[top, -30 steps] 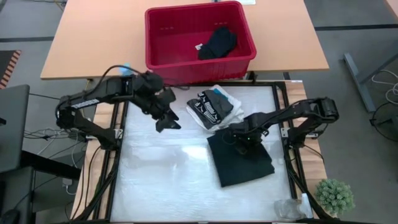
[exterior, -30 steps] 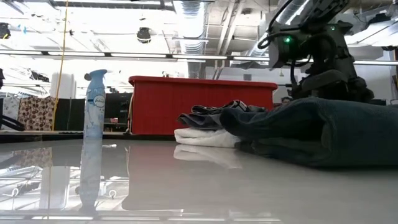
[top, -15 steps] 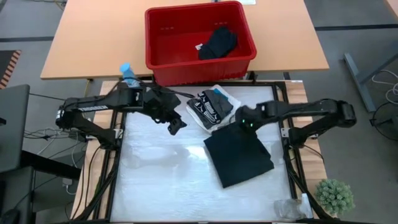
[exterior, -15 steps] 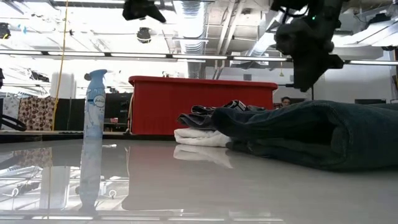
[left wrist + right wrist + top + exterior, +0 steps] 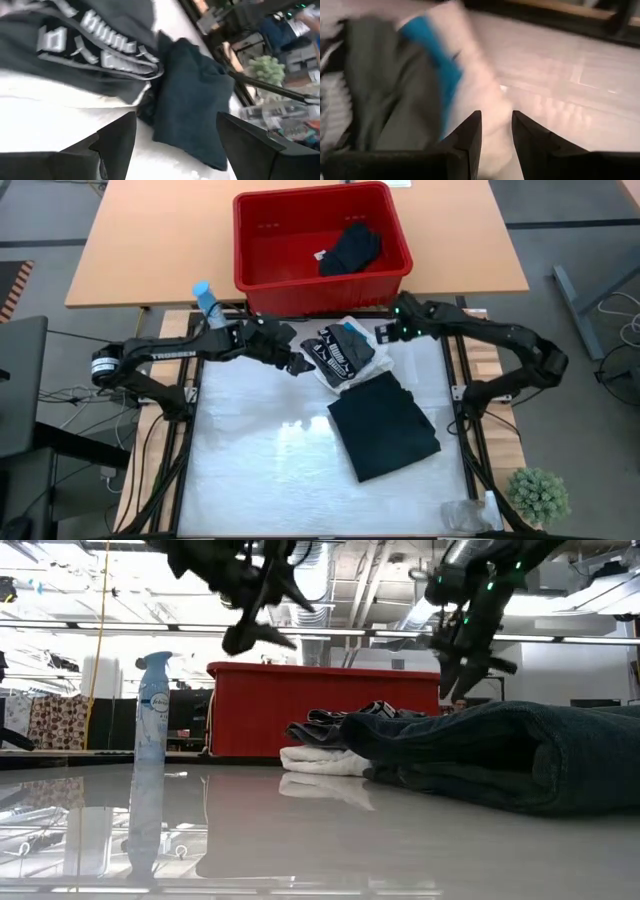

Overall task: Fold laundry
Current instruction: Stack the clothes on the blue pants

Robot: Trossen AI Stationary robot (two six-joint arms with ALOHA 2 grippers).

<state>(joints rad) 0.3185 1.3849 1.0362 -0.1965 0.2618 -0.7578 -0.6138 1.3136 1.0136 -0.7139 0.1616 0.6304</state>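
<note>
A folded dark garment (image 5: 385, 425) lies at the worktop's (image 5: 260, 470) centre-right, with a folded pile (image 5: 345, 352) just at its twelve o'clock. The left gripper (image 5: 297, 364) is held at the pile's nine o'clock, jaws wide and empty. The right gripper (image 5: 383, 333) is held at the pile's two o'clock, jaws narrowly apart, apparently empty. The garment is best lifted by both edges together so the folds are kept, then set squarely on the pile.

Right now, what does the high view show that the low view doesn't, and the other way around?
Only the high view shows the black garment lying inside the red basket, the small plant at the table's corner, and the teal piece on the stack. Only the low view shows the room's ceiling lights behind and the white garment at the stack's bottom edge-on. Both show the folded dark garment, the spray bottle, the basket, the left hand open and the right hand, both raised.
</note>
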